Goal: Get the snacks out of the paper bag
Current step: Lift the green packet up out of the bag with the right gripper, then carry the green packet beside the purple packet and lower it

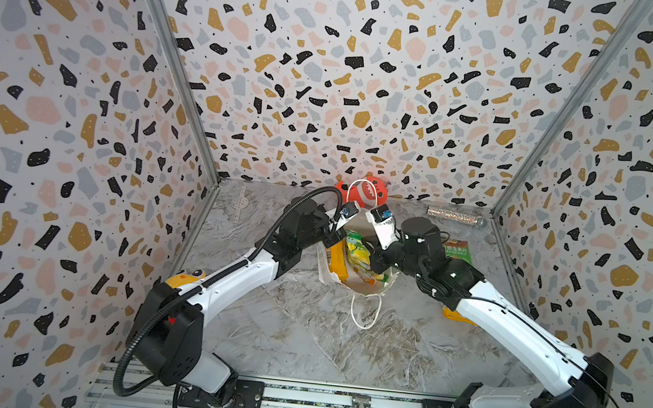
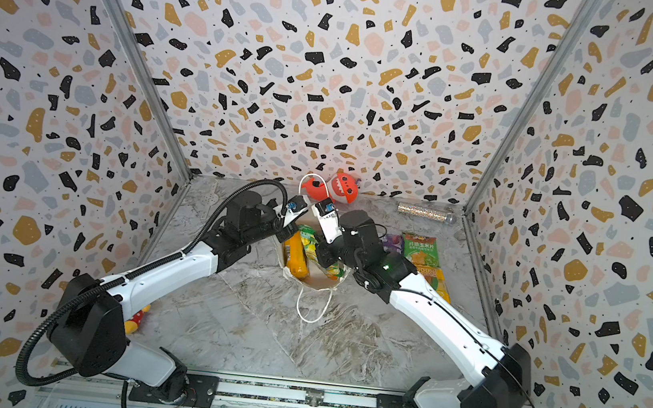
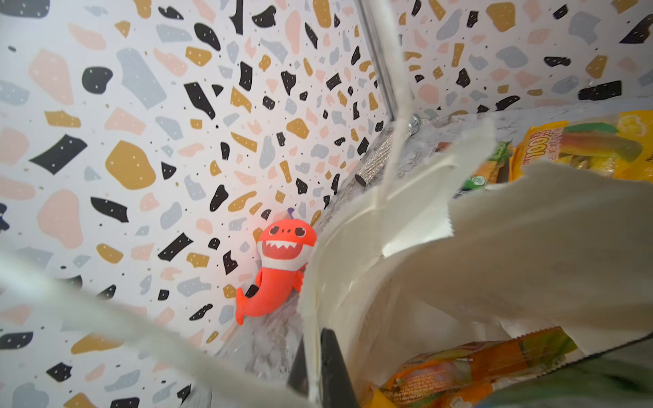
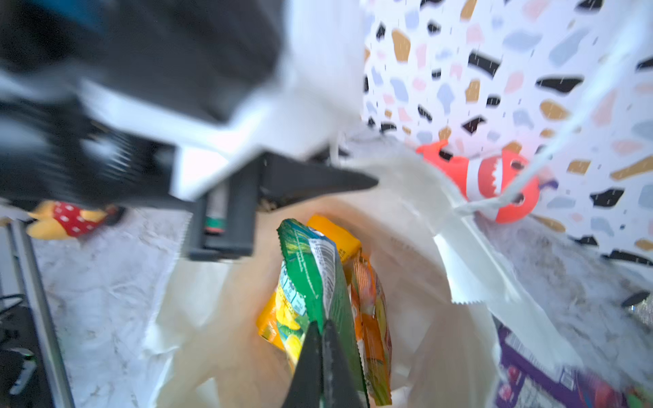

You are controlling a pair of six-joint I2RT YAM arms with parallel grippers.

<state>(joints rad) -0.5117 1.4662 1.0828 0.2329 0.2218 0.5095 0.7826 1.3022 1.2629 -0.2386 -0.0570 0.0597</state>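
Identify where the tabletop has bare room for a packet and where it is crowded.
Free: the marble table between the paper bag and the near rail. Crowded: right of the bag, where the green packet and others lie; behind it, the shark plush.

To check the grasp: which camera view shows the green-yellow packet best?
The right wrist view: the green-yellow packet is close and central, with the right gripper shut on it. Both top views show it small. The left wrist view does not show it clearly.
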